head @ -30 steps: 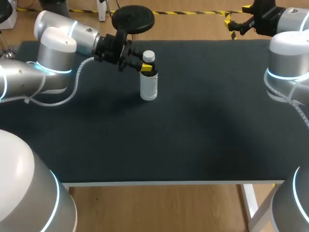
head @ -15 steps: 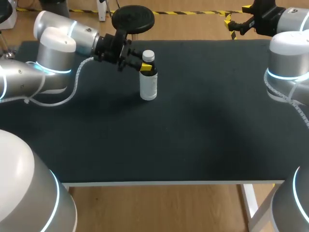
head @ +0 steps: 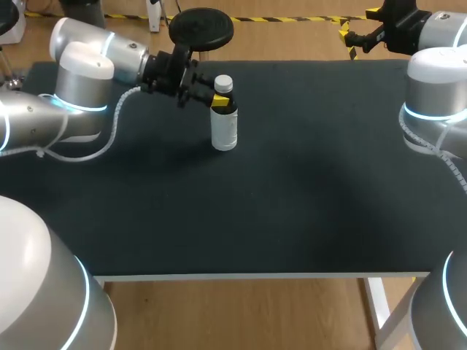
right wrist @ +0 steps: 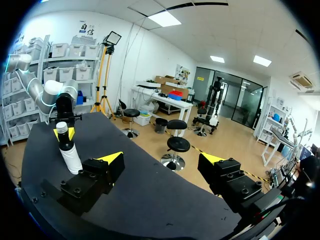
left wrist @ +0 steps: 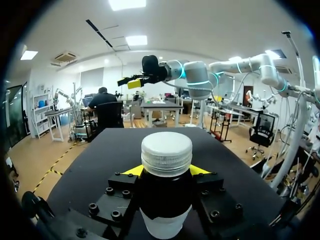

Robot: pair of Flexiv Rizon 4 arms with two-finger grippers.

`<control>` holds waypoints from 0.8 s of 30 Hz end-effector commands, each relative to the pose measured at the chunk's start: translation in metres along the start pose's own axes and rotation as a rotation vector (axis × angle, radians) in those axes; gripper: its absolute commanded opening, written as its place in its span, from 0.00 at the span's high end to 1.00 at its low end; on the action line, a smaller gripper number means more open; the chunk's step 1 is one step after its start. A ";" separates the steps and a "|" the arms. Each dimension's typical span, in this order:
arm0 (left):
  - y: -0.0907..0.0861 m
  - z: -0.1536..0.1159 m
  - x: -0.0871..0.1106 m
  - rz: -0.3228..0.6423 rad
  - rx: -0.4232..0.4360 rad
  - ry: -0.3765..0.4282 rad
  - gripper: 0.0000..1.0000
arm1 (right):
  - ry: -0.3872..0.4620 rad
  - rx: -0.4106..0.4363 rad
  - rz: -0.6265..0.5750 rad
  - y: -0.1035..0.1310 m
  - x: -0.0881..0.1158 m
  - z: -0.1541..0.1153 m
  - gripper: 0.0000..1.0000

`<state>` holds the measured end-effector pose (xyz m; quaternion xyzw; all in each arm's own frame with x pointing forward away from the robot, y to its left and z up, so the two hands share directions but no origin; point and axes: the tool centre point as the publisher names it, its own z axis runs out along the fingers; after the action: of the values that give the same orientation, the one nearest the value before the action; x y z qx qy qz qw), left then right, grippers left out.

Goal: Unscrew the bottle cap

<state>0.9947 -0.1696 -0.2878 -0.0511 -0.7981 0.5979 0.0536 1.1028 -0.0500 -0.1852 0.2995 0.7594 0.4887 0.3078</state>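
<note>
**Head view, upper left of centre.** A small white plastic bottle (head: 224, 127) with a dark shoulder stands upright on the black bench (head: 292, 182). Its white ribbed screw cap (head: 223, 84) is on. The left pincer (head: 220, 102) enters from the frame's left and is clamped on the dark shoulder just under the cap, with a yellow-tipped finger (left wrist: 131, 171) on each side.

**Upper right corner.** The right pincer (right wrist: 162, 160) hangs well apart from the bottle, its fingers spread wide and holding nothing.
</note>
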 end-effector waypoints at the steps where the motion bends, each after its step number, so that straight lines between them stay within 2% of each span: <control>1: 0.002 -0.001 -0.001 0.001 0.004 0.005 1.00 | 0.001 0.000 0.000 0.000 0.000 0.000 0.00; 16: 0.002 -0.001 -0.001 0.001 0.004 0.005 1.00 | 0.001 0.000 0.000 0.000 0.000 0.000 0.00; 18: 0.002 -0.001 -0.001 0.001 0.004 0.005 1.00 | 0.069 -0.020 -0.015 0.003 0.002 0.006 0.00; 24: 0.002 -0.001 -0.001 0.001 0.004 0.005 1.00 | 0.382 -0.031 -0.088 0.006 0.014 0.018 0.00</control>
<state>0.9946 -0.1690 -0.2884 -0.0513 -0.7976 0.5985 0.0537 1.0997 -0.0199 -0.1879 0.2366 0.7769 0.5179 0.2687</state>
